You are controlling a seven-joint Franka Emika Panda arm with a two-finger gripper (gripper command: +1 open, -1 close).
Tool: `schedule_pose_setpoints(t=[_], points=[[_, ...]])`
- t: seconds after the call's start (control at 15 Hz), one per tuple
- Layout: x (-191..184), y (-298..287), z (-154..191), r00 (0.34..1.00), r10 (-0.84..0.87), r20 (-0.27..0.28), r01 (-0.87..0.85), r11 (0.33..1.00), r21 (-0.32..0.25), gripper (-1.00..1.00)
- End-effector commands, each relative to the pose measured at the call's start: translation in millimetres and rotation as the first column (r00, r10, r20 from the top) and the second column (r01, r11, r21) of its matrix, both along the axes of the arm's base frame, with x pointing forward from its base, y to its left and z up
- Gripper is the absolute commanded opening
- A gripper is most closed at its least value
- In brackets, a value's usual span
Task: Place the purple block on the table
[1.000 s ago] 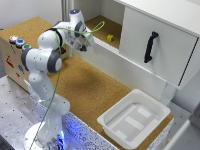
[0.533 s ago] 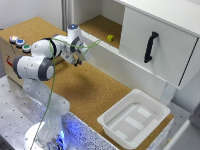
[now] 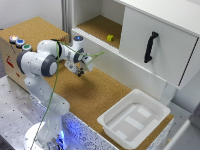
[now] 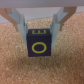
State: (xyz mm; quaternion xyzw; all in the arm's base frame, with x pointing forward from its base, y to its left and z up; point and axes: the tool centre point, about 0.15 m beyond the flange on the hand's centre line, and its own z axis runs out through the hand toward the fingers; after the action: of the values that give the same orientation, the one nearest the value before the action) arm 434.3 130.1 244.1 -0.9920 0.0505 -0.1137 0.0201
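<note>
Showing 1 arm (image 3: 42, 62) w/ 1 gripper (image 3: 80, 71), 1 purple block (image 4: 38, 43), 1 table (image 3: 95, 95), 1 white tray (image 3: 134, 118), 1 cabinet (image 3: 150, 40) w/ 1 black handle (image 3: 150, 47), 1 yellow-green obj (image 3: 110, 37), 3 buttons (image 3: 19, 43).

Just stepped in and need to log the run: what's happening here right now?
A single robot arm is carrying the purple block. Its end effector is shut on the block, which bears yellow markings in the wrist view, and hangs over the cork table. The block has not been released. A small yellow-green object sits on the cabinet shelf, and a white tray lies on the table at the exterior view's right.
</note>
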Motion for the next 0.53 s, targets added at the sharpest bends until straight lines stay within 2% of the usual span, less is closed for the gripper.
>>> schedule_pose_setpoints(t=[0.0, 0.07, 0.13, 0.47], points=[[-3, -3, -28, 0.999, 0.013, -0.047, -0.012, 1.0, 0.018, -1.0], [-8, -5, -30, 0.998, 0.005, -0.059, -0.004, 1.0, 0.018, -1.0], [-12, -5, -30, 0.998, 0.002, -0.062, -0.002, 1.0, 0.01, 1.0], [-22, -5, -13, 0.999, 0.032, -0.033, -0.033, 0.999, -0.017, 1.0]])
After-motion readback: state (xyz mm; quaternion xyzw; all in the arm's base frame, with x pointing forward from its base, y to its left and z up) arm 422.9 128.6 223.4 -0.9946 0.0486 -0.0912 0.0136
